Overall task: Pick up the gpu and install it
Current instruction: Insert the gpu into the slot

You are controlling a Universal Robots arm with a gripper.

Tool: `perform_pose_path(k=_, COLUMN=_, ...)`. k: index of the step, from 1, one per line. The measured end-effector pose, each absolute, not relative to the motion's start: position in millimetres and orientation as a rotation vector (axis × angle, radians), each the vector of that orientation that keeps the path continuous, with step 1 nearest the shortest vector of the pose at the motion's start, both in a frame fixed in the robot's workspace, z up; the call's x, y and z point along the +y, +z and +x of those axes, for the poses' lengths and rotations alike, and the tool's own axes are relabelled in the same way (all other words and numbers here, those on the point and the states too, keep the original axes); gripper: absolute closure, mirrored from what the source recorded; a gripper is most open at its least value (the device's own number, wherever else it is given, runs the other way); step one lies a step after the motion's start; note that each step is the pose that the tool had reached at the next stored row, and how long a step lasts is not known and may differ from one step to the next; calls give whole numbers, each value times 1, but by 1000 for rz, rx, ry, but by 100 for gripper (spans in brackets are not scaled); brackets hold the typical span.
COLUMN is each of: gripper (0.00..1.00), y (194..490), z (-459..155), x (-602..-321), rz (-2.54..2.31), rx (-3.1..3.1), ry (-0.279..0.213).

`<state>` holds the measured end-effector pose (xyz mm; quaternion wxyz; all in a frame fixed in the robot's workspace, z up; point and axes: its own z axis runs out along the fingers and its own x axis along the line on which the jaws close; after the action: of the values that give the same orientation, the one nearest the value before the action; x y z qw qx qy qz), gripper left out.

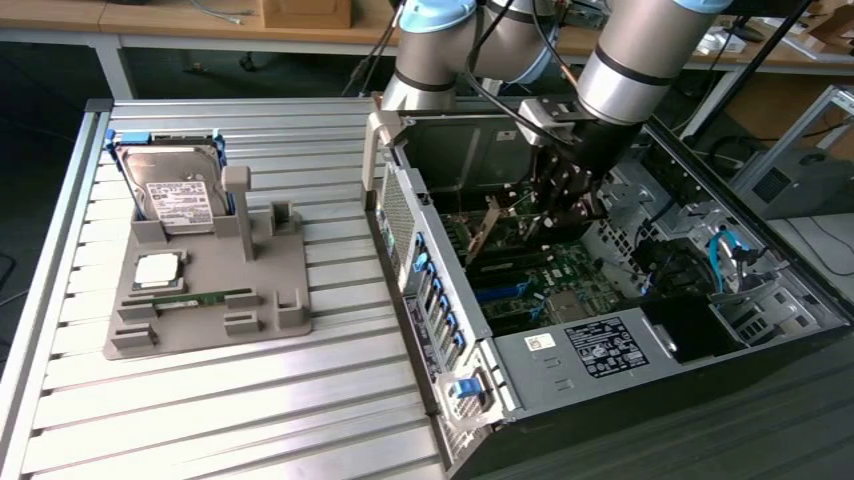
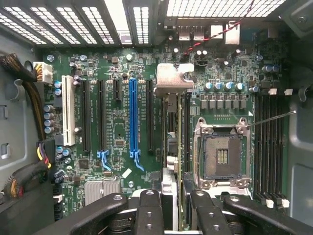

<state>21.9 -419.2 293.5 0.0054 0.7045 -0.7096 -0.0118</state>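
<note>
GPU (image 1: pixel 491 222) is sitting edge-on inside the open computer case (image 1: pixel 441 290), and I'm seeing it in the exterior view as a thin tan-edged card standing upright over the green motherboard (image 1: pixel 534 280), with my gripper (image 1: pixel 571 205) reaching down into the case just beside it, toward the exterior view's right. I'm hanging from the arm (image 1: pixel 627 70) that is coming in over the top of the case. On the slatted table (image 1: pixel 200 400), well apart from the case toward the exterior view's left, a grey holder (image 1: pixel 214 310) is carrying the hard drive (image 1: pixel 180 195) standing in a blue frame, a square chip (image 1: pixel 158 268) and a green memory stick (image 1: pixel 200 298).

Wrist view: gpu (image 2: pixel 179 147) is running straight away from me as a thin edge, its silvery bracket (image 2: pixel 173 78) at the far end near the case's vented rear wall. My fingers (image 2: pixel 149 210) are closing on the near end of the card from both sides, so I'm gripping the gpu. The card is standing between the black slot beside the blue slot (image 2: pixel 132 117) and the empty CPU socket (image 2: pixel 221 154). I can't tell whether its edge is seated in a slot. Cable bundles (image 2: pixel 24 83) are lying along one side wall of the case
</note>
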Motion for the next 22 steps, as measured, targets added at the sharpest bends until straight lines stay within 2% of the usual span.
perform_pose_path(k=22, gripper=73, y=294, z=15, x=-421, rz=2206, rx=-2223, ry=-39)
